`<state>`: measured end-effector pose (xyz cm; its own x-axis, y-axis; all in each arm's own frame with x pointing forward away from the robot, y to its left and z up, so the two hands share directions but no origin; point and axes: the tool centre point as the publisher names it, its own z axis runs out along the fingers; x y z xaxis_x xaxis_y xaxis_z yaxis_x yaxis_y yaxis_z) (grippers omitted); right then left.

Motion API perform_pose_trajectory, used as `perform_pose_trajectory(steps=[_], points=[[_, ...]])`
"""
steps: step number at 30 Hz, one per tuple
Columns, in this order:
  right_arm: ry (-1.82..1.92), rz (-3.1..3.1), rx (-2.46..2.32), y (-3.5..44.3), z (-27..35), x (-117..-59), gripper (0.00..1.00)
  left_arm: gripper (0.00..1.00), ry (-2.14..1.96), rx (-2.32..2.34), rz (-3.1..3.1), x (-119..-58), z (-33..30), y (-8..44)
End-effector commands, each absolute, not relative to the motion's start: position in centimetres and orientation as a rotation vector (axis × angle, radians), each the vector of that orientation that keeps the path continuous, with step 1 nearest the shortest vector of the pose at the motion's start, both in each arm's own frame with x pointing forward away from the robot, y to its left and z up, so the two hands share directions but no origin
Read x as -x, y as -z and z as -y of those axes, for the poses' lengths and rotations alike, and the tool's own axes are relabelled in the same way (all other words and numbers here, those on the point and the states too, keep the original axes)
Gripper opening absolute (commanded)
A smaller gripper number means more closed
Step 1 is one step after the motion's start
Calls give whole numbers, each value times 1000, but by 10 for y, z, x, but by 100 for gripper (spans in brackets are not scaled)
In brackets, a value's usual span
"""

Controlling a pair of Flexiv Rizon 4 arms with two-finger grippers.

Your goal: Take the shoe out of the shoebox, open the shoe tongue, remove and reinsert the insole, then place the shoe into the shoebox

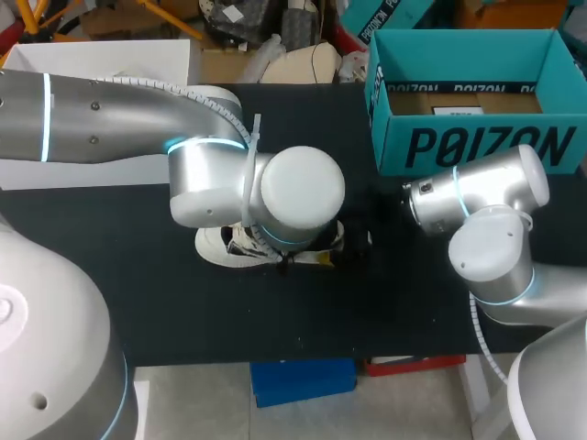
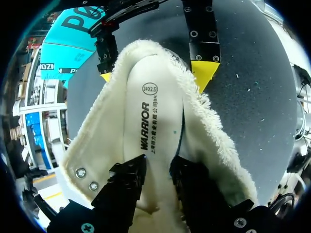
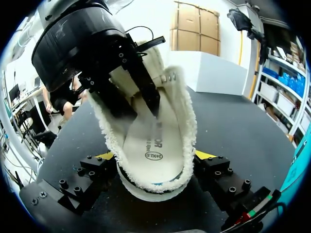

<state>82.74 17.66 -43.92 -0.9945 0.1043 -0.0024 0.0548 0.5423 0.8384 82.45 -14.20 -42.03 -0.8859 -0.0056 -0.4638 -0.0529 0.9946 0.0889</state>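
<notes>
While the head view is looking down, shoe: the white shoe (image 1: pixel 215 246) is lying near the middle of the black desk (image 1: pixel 138 302), and the left arm (image 1: pixel 229 174) is covering most of it.
Head view, shoebox: the teal shoebox (image 1: pixel 477 147) is standing open at the far right of the desk, well apart from the shoe.
Head view, right arm: the right arm (image 1: pixel 486 197) is coming in from the right, with its wrist pointing at the right end of the shoe.
Left wrist view, left pincer: the left pincer (image 2: pixel 158 177) is reaching down into the shoe's fleecy opening, its dark fingers standing narrow and pinching the near end of the insole (image 2: pixel 153 116) between them.
Left wrist view, insole: the pale insole is lying lengthwise inside the shoe, running ahead of the left pincer.
Left wrist view, right pincer: the right pincer (image 2: pixel 155 73) is sitting at the shoe's far end, with one yellow tip pressing on each side.
Right wrist view, right pincer: the right pincer is gripping the shoe from both sides, its fingers standing wide and the shoe's opening facing this camera.
Right wrist view, left pincer: the left pincer is coming down from above the shoe, with its fingers dipping onto the insole.
</notes>
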Motion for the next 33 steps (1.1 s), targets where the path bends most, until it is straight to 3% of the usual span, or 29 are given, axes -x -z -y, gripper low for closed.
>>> perform_pose_trajectory(steps=[1,6,7,8,9,17,33], points=[[-1468,-2716,-143,443,-178,-828,0,32,-115,56,-2595,-870,128,503],[-1468,-2716,-143,443,-178,-828,0,29,-84,53,-2623,-875,132,505],[-1468,-2716,-143,443,-178,-828,0,24,-74,34,-2647,-875,133,508],[-1468,-2716,-143,443,-178,-828,0,4,-93,7,-2656,-874,134,511],[-1468,-2716,-143,443,-178,-828,0,0,-82,-6,-2690,-874,135,514],[-1468,-2716,-143,443,-178,-828,0,0,-21,-77,-2826,-867,137,506],[-1468,-2716,-143,443,-178,-828,0,0,240,-99,-2908,-846,142,431]])
